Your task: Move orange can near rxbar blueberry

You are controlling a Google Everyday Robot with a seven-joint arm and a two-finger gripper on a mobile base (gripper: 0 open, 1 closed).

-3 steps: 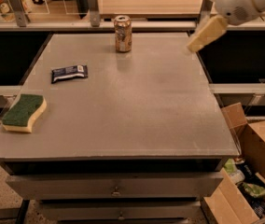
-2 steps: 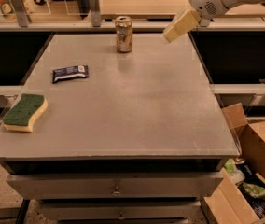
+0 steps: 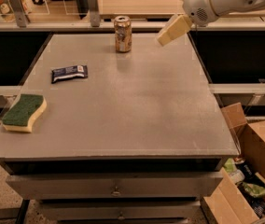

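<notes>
The orange can (image 3: 122,33) stands upright near the far edge of the grey table (image 3: 137,106), golden-orange with pale marks and a silver top. The rxbar blueberry (image 3: 69,73), a flat dark navy wrapper with white lettering, lies on the left part of the table, well apart from the can. My gripper (image 3: 173,31), with cream-coloured fingers on a white arm, hangs in the air above the far right of the table, to the right of the can and not touching it. It holds nothing.
A green-and-yellow sponge (image 3: 24,112) lies at the table's left front corner. A cardboard box (image 3: 251,171) with bottles and scraps stands on the floor at the right. A counter with posts and a bottle runs behind the table.
My arm and gripper have moved left along the far edge, closer to the orange can. The can, the bar and the sponge have not moved.
</notes>
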